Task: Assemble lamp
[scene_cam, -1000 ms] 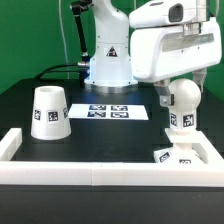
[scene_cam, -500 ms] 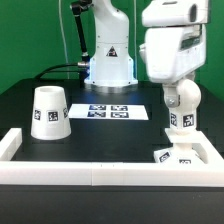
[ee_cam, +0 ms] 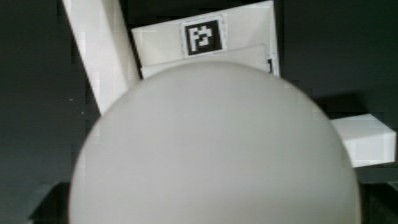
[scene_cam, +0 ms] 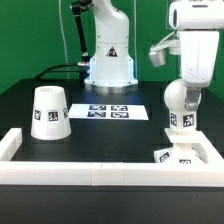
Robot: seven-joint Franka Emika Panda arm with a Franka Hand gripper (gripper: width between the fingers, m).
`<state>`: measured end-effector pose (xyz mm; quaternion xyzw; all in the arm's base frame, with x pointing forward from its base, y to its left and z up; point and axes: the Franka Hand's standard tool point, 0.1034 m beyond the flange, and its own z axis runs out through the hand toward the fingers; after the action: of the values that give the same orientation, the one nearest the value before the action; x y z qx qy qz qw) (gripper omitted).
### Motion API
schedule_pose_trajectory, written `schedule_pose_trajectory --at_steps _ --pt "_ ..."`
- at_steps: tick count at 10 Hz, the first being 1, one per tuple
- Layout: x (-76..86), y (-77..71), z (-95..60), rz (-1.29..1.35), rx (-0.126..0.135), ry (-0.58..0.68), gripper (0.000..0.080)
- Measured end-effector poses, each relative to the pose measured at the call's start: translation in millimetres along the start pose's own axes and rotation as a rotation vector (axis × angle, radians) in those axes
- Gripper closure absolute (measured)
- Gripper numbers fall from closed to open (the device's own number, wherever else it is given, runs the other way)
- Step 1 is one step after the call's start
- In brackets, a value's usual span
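My gripper [scene_cam: 181, 99] is open around the white bulb [scene_cam: 176, 104], which stands upright, neck down, with its tag facing the camera. The bulb rests on the small square base [scene_cam: 172, 155], which sits in the corner of the rails at the exterior view's right. In the wrist view the round bulb [ee_cam: 214, 150] fills most of the picture and hides my fingers. The base's tagged face [ee_cam: 206, 38] shows beyond it. The cone shade [scene_cam: 48, 110] stands on the table at the exterior view's left.
The marker board [scene_cam: 110, 111] lies flat mid-table. White rails [scene_cam: 90, 174] edge the front and both sides; one also shows in the wrist view [ee_cam: 98, 60]. The arm's white pedestal [scene_cam: 108, 62] stands at the back with cables.
The hand has turned about its vertical axis and now looks narrower, shifted toward the exterior view's right. The bulb has stayed almost in place on the base.
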<state>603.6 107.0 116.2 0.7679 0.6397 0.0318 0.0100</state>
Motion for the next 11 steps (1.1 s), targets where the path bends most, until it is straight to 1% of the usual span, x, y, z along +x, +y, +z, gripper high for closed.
schedule_pose_trajectory --at_steps 1,7,10,11 --pt "0.0 -0.1 0.1 0.002 0.0 0.0 0.0228" --pt "-1.2 0.7 -0.1 0.04 -0.001 0.001 0.0232" --pt "1.2 -0.2 0.2 0.349 -0.001 0.004 0.0232" --pt "3.9 -1.7 0.4 0.497 0.002 0.003 0.0232"
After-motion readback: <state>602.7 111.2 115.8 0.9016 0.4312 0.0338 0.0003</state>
